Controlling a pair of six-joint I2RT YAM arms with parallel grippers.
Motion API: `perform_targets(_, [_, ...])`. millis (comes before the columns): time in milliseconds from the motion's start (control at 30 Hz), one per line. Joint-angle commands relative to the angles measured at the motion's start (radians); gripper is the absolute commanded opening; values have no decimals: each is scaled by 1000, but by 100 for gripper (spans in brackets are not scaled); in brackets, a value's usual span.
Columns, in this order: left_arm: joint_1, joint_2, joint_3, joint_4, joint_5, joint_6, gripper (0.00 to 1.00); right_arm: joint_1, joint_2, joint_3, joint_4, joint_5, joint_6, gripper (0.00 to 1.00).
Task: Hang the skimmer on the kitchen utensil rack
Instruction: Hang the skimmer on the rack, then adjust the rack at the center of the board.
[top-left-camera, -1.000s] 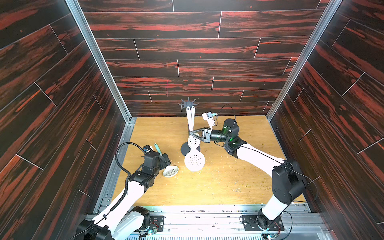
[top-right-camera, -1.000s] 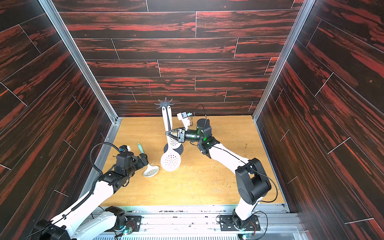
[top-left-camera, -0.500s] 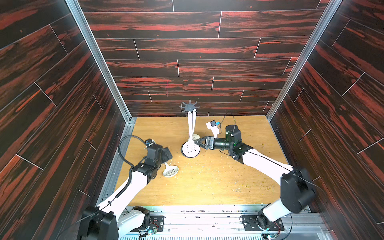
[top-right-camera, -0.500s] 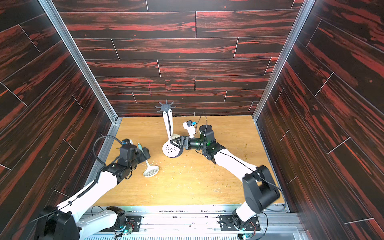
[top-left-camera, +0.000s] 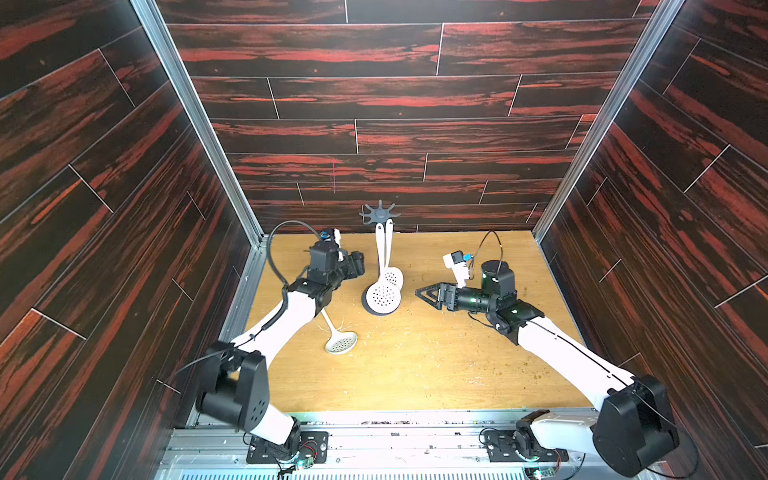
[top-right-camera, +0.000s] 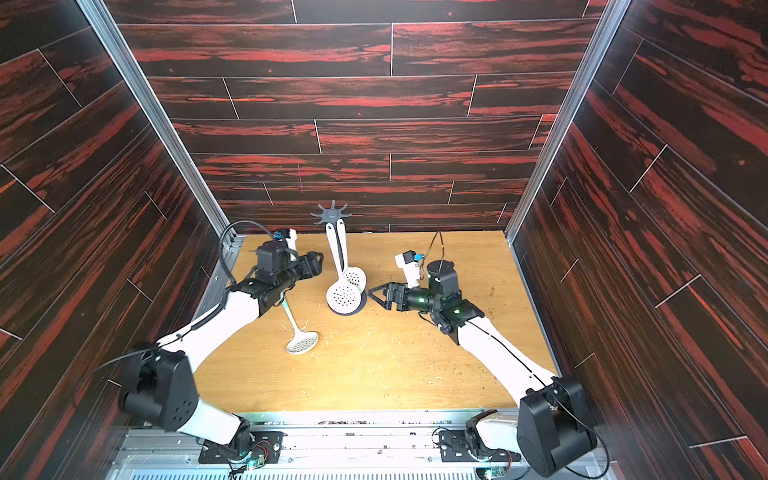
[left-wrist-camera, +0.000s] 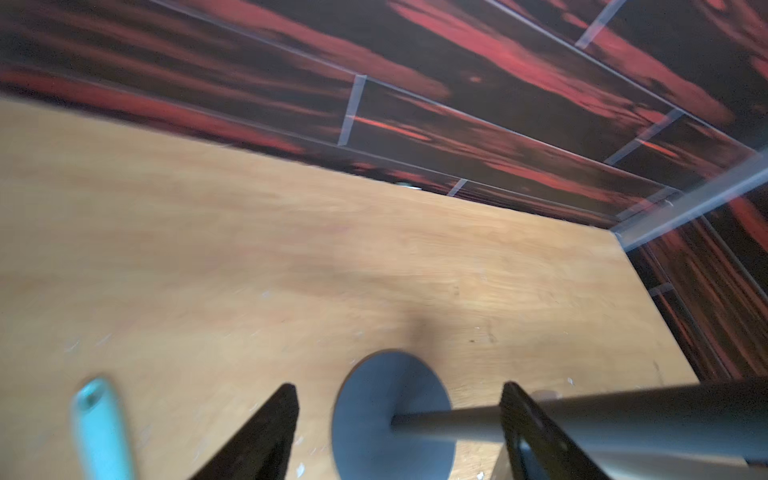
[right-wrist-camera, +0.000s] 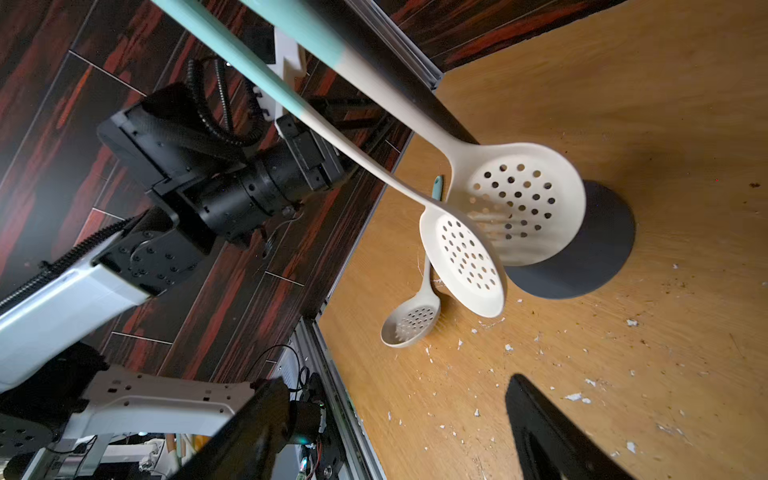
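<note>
Cream perforated skimmer (top-left-camera: 383, 296) hangs from the dark grey rack (top-left-camera: 380, 214) crown, bowl over its base. Since a second ago the right gripper (top-left-camera: 419, 294) let go and backed off, jaws wide, empty. The left gripper (top-left-camera: 360, 263) moved up beside the pole, jaws apart, empty.

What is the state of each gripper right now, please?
Left gripper: open, holding nothing.
Right gripper: open, holding nothing.

Dark red-streaked plank walls (top-left-camera: 374, 95) enclose a scuffed tan wooden tabletop (top-left-camera: 436, 365), framed by aluminium posts (top-left-camera: 202, 124).
</note>
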Motion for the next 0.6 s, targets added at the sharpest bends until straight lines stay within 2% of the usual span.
perform_targets(0, [4,24,53,40,115,115,73,-6,-31,7,-37,-36,-41,85])
perform_targets(200, [4,38,68,74,196,193,72,-12,-11,44,-80,-45,-53,86])
perform_targets(400, [4,39,92,5,375,331,70,-12,23,73,-82,-41,-52,86])
perform_targets(567, [4,13,94,-55,415,411,69,-12,51,75,-57,-46,-33,86])
